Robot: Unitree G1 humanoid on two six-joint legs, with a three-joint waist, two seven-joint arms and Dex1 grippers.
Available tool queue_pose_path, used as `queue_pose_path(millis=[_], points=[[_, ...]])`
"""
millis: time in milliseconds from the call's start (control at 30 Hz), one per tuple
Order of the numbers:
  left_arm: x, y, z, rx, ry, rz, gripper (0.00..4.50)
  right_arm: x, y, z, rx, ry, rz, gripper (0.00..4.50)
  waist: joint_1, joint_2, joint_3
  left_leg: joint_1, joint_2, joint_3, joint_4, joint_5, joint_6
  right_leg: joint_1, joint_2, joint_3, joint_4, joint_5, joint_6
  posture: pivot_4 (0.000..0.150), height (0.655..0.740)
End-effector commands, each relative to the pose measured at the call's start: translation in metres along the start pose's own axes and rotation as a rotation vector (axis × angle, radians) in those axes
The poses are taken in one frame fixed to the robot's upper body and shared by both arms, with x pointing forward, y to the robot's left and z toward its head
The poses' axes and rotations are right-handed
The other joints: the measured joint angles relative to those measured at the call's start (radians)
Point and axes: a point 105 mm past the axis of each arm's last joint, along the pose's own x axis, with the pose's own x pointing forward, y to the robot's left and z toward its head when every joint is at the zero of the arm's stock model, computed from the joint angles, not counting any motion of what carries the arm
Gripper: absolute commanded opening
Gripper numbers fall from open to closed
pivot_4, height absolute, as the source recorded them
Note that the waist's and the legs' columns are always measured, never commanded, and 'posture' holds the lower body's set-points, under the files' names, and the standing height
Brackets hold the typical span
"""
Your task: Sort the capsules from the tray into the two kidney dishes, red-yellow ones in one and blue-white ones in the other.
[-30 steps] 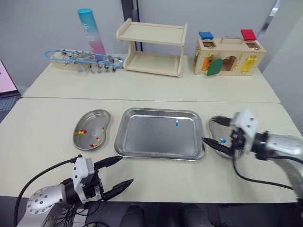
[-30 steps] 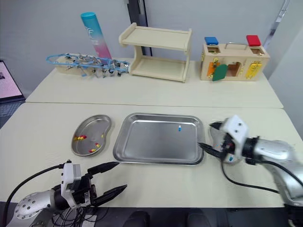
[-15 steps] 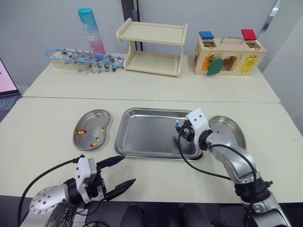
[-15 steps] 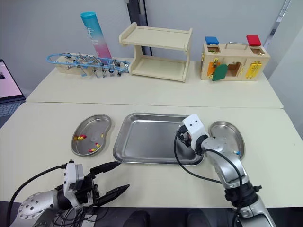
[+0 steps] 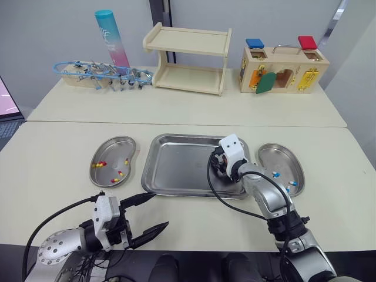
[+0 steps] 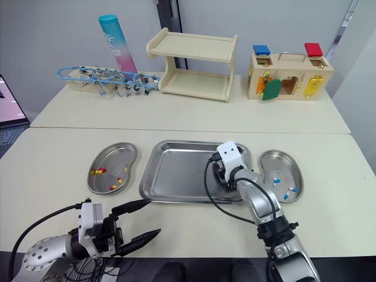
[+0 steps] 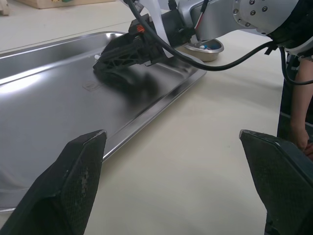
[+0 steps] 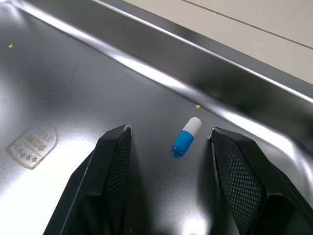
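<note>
One blue-white capsule [image 8: 187, 135] is on the tray [image 5: 176, 167] floor, lying flat between the fingers [image 8: 115, 181] of the right gripper [image 8: 171, 131]. The fingers are apart, one on either side of it and touching neither. The capsule is about level with the fingertips and nearer one finger than the other. Its white end points away from the wrist, its blue end toward it. The tray wall runs just beyond the fingertips.

In the head views the right gripper is down inside the tray at its right end, tips low over the floor. The right kidney dish [image 5: 276, 154] sits on the wrist side of those fingers, just outside the tray rim. It holds a few blue-white pills [image 5: 292, 184].

The left gripper [image 5: 160, 210] has its fingers spread wide and is empty, at the near edge of the table [image 5: 59, 147]. The tray's near-left corner is just ahead of its farther fingertip. The left wrist view has bare tabletop between the two fingers [image 7: 78, 186] and the tray ahead of them, with the right gripper farther along on it.

The left kidney dish [image 5: 114, 145] is ahead of the left fingers, just beside the tray's left end. It holds red-yellow capsules [image 5: 101, 164].

The wooden shelf [image 5: 188, 59], latch box [image 5: 285, 70] and teal-pink tube [image 5: 113, 38] stand well beyond both grippers.
</note>
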Motion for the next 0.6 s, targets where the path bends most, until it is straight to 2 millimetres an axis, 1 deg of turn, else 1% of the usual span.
queue_pose_path(millis=[33,100,267,300,467,600], points=[[0.001,-0.003,0.000,0.009,-0.007,-0.011,4.50,-0.001,-0.007,0.001,0.006,0.002,-0.034,2.17,0.000,0.000,0.000,0.000,0.000,0.000,0.000,0.000,0.000,0.000,0.000,0.000,0.000,0.000,0.000,0.150,0.7400],[0.002,-0.003,0.000,0.009,-0.006,-0.011,4.50,-0.001,-0.006,0.000,0.005,0.002,-0.030,1.65,-0.001,0.000,0.000,0.000,0.000,0.000,0.000,0.000,0.000,0.000,0.000,0.000,0.000,0.000,0.000,0.150,0.7400],[0.003,-0.003,-0.001,0.011,-0.005,-0.017,4.50,-0.001,-0.006,-0.001,-0.020,0.000,-0.009,0.16,-0.004,0.000,0.000,0.000,0.000,0.000,0.000,0.000,0.000,0.000,0.000,0.000,0.000,0.000,0.000,0.150,0.7400],[0.003,-0.003,-0.002,0.011,-0.005,-0.019,4.50,-0.001,-0.005,0.000,-0.029,-0.003,0.000,0.01,-0.004,0.000,0.000,0.000,0.000,0.000,0.000,0.000,0.000,0.000,0.000,0.000,0.000,0.000,0.000,0.150,0.7400],[0.003,-0.002,-0.002,0.015,-0.005,-0.019,4.50,-0.005,-0.004,0.005,-0.064,-0.038,0.040,0.01,-0.005,0.000,0.000,0.000,0.000,0.000,0.000,0.000,0.000,0.000,0.000,0.000,0.000,0.000,0.000,0.150,0.7400],[0.005,0.000,0.000,0.029,-0.012,-0.027,4.50,-0.026,-0.005,0.017,-0.110,-0.117,0.108,0.01,-0.001,0.000,0.000,0.000,0.000,0.000,0.000,0.000,0.000,0.000,0.000,0.000,0.000,0.000,0.000,0.150,0.7400]])
